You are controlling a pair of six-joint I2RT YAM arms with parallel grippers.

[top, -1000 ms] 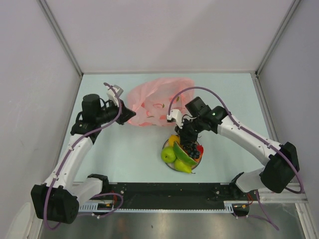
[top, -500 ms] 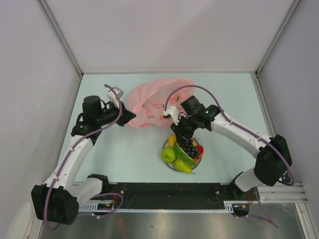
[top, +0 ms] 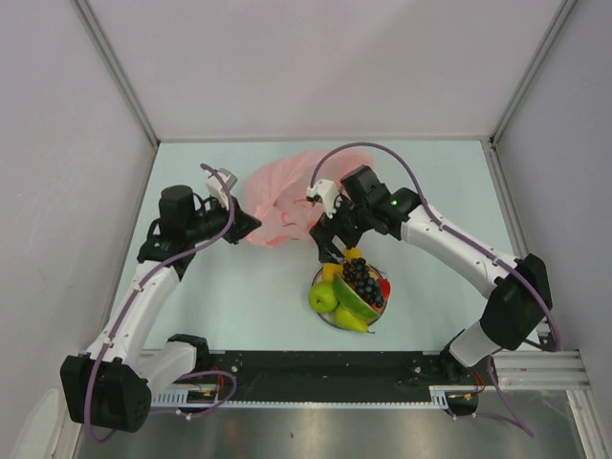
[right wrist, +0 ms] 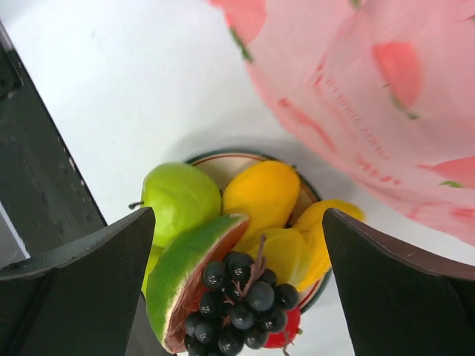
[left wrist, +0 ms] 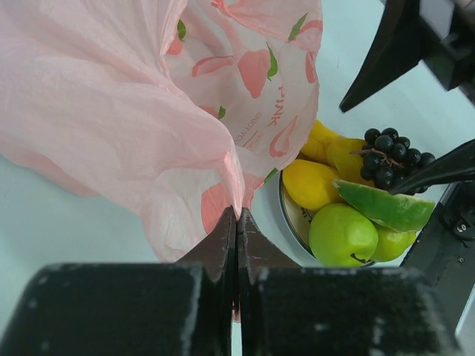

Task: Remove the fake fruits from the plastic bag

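Note:
The pink plastic bag (top: 287, 196) lies crumpled at the table's back middle. My left gripper (top: 251, 226) is shut on its thin edge, and the film runs down between the closed fingers (left wrist: 223, 237). The fake fruits are piled on a white plate (top: 321, 316) in front of the bag: green apple (top: 323, 296), watermelon slice (top: 354, 306), grape bunch (top: 363, 280), yellow mango (right wrist: 261, 194) and pear (top: 350, 321). My right gripper (top: 330, 251) hangs open just above the plate's far side, with nothing between its fingers (right wrist: 96, 259). What the bag (right wrist: 386, 89) holds is hidden.
A black rail (top: 316, 368) with both arm bases runs along the near edge. White walls close the table on the left, right and back. The plate's rim (left wrist: 293, 222) sits close to the bag's lower edge.
My right gripper has opened wide and pulled up and back from the plate toward the bag, leaving the grape bunch on the fruit pile. The left arm has stayed still.

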